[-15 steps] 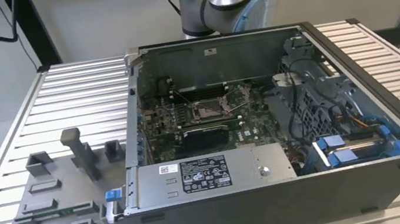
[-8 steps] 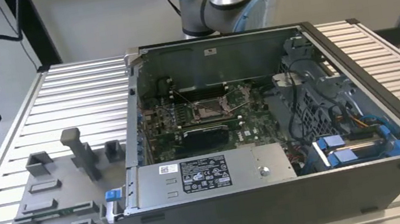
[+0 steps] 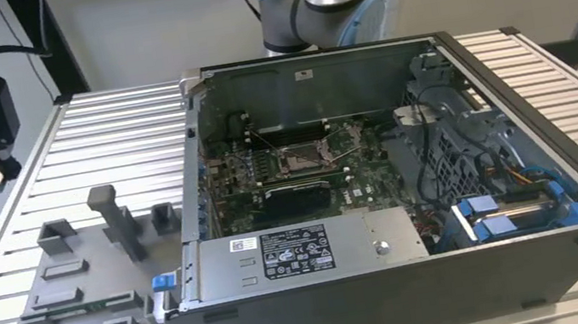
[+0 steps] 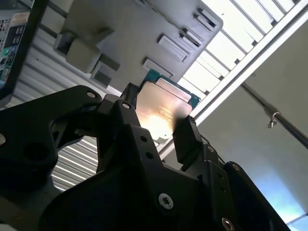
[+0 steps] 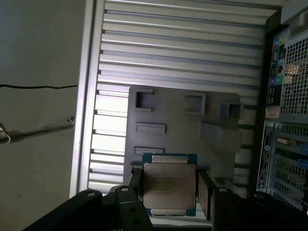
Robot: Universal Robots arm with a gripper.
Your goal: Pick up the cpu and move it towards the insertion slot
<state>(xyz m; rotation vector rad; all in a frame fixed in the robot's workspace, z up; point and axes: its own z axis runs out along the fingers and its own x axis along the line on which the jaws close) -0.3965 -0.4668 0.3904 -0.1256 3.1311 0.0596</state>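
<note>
the claw (image 5: 169, 177) is closed on the cpu (image 5: 169, 187), pinching two opposite edges so the chip stays flat and its underside isn't touched. it's up clear of the gray fixture plate (image 5: 173, 118). the insertion slot (image 3: 305, 153) sits well away from the claw, down inside the open pc case (image 3: 402, 300).

No print can be read: the white and black label (image 3: 295, 251) on the silver metal power supply box (image 3: 219, 267) and the faint lines on the square silvery cpu (image 5: 168, 185) are too small
</note>
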